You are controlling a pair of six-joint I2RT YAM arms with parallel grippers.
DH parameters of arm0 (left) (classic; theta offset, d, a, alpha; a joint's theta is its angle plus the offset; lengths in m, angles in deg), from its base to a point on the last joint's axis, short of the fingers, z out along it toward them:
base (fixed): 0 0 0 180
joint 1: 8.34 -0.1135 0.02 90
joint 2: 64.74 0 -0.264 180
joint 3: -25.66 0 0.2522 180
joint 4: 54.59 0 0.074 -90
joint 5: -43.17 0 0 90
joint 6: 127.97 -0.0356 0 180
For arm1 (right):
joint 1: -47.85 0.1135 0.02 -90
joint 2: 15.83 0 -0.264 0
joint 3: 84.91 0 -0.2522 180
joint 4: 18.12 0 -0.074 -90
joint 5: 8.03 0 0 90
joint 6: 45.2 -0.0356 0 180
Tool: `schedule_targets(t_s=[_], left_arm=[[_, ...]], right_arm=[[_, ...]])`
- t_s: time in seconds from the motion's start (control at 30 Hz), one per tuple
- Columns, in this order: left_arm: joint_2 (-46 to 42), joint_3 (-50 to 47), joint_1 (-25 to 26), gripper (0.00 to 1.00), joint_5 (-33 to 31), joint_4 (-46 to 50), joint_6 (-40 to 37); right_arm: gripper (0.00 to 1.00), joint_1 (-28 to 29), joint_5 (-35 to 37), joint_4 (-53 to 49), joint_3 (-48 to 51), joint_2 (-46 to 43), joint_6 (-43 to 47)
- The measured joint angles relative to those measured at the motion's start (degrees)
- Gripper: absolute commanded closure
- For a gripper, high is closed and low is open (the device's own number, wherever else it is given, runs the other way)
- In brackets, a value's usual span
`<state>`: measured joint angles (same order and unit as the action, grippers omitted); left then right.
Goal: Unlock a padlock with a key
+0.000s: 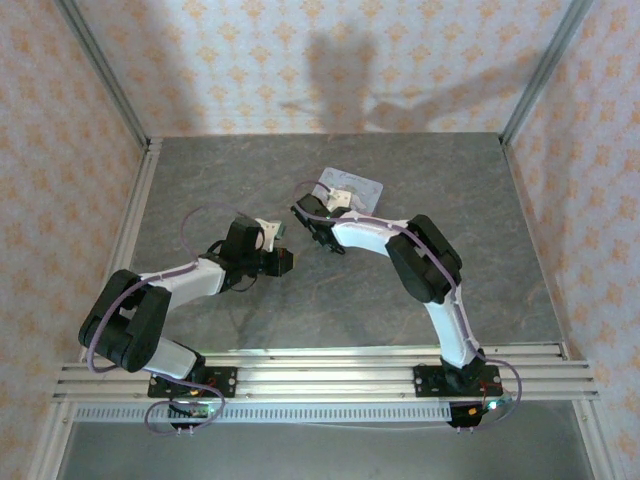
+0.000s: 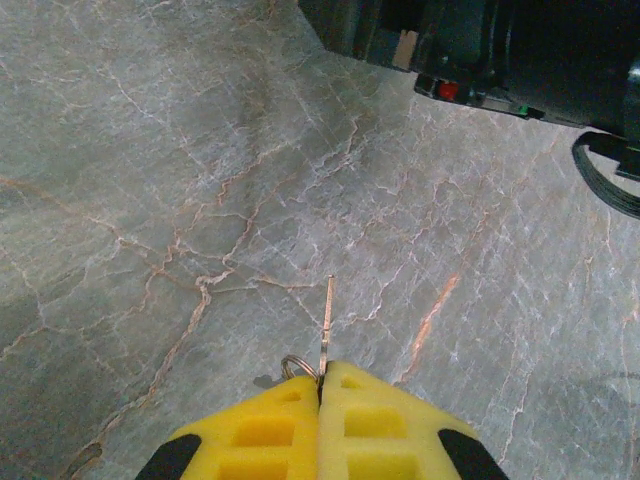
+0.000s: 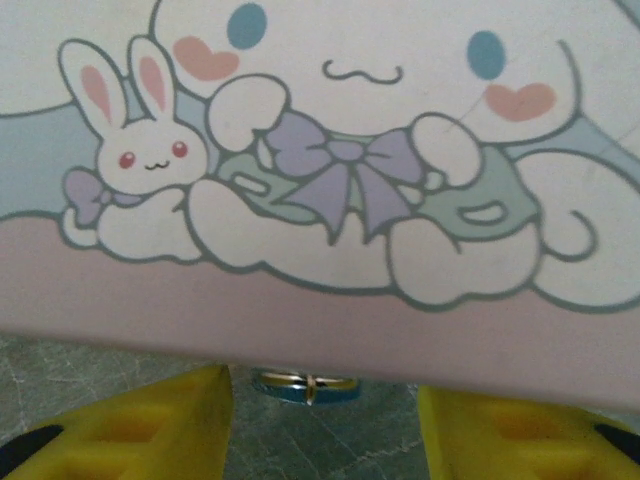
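Orange-flowered wallpaper (image 1: 250, 60) closes in a grey marbled table (image 1: 200, 180) on three sides. On the far middle of this table is the flat grey-lilac box (image 1: 362, 186) with a pinkish rim, just past the tip of the right arm. The right wrist camera sees its face (image 3: 330, 150) close up, printed with a white long-eared cartoon figure wearing a lilac bow and a small white rabbit. Below its lower edge the right gripper (image 3: 325, 400) stands with its yellow fingers (image 3: 150, 420) well apart. A small teal and metal ring (image 3: 305, 385) sits in the gap, touching neither finger. The left gripper (image 2: 320, 395) is pinched tight on the slim key (image 2: 326, 315), whose blade points forward above bare table.
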<state>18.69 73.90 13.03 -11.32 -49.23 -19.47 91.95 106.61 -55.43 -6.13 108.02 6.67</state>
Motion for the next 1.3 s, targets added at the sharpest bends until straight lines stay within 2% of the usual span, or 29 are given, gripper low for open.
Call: schedule_targets(t_s=[0.33, 0.4, 0.47, 0.63, 0.77, 1.03, 1.3], left_arm=[[-0.2, -1.3, 0.0, 1.00, 0.0, 0.0, 0.0], [-0.2, -1.3, 0.0, 1.00, 0.0, 0.0, 0.0], [-0.5, -1.3, 0.0, 1.00, 0.0, 0.0, 0.0], [-1.0, -1.4, 0.0, 1.00, 0.0, 0.0, -0.2], [-1.4, -2.2, 0.0, 1.00, 0.0, -0.9, 0.0], [-1.4, -2.8, 0.0, 1.00, 0.0, -1.6, 0.0], [-2.4, -3.6, 0.0, 1.00, 0.7, -2.6, 1.0]], right_arm=[[0.56, 0.1, 0.2, 0.9, -2.4, 3.6, 0.0], [0.67, 0.1, 0.5, 1.3, -2.8, 3.8, -0.2], [0.82, 0.1, 1.0, 1.8, -2.8, 4.0, 0.1], [1.00, 0.1, 0.9, 3.8, -2.6, 3.9, 1.0], [1.00, 0.0, -1.7, 7.1, 1.2, 1.5, 2.9], [1.00, -4.1, -18.4, 14.8, 15.6, -10.9, 4.3], [1.00, -7.2, -30.7, 19.2, 26.4, -23.4, 4.3]])
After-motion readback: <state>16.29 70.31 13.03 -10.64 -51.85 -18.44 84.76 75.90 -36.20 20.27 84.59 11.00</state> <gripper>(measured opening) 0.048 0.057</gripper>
